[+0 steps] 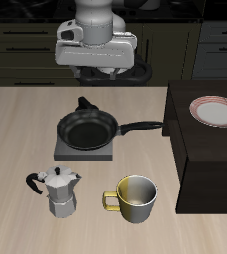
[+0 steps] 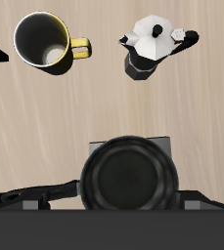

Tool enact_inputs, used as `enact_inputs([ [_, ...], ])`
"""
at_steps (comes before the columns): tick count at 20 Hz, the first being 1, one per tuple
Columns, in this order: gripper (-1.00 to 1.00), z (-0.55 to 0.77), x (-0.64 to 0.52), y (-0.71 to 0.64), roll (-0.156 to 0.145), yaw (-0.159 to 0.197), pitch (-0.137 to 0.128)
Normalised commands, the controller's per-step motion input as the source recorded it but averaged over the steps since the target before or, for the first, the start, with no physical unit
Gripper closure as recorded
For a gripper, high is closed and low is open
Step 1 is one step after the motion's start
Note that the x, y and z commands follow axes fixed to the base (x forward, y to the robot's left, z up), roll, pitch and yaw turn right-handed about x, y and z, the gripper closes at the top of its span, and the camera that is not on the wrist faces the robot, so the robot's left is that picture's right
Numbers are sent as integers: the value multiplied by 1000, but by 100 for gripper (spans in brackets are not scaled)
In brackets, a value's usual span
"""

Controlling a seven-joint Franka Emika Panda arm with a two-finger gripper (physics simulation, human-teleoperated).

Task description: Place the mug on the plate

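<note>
The mug (image 1: 137, 196), olive-yellow fading to pale grey with a yellow loop handle, stands upright near the table's front edge. The wrist view looks down into the mug's (image 2: 40, 41) dark inside. The plate (image 1: 215, 110), small and white with a reddish-pink rim, lies on top of a dark raised block (image 1: 209, 169) beside the mug and farther back. My gripper (image 1: 97, 81) hangs high over the back of the table, above the frying pan and far from the mug. Its fingers (image 2: 25, 198) stand wide apart with nothing between them.
A black frying pan (image 1: 87, 129) sits on a grey burner plate (image 1: 85, 151) below my gripper, its handle pointing toward the dark block. A silver moka pot (image 1: 60, 190) with a black handle stands close beside the mug. Dark cabinets line the back.
</note>
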Motion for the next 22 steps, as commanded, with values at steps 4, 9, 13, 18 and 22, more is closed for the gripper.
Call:
enact_inputs([
  [4, -100, 47, 336, 6, -21, -5, -11],
  [9, -100, -23, 473, 67, -62, -4, -5],
  [13, -100, -36, 390, 105, -34, -22, -1],
  [18, -100, -22, 251, 89, -7, -15, 3],
  [22, -100, -62, 362, 278, -5, 10, 6],
])
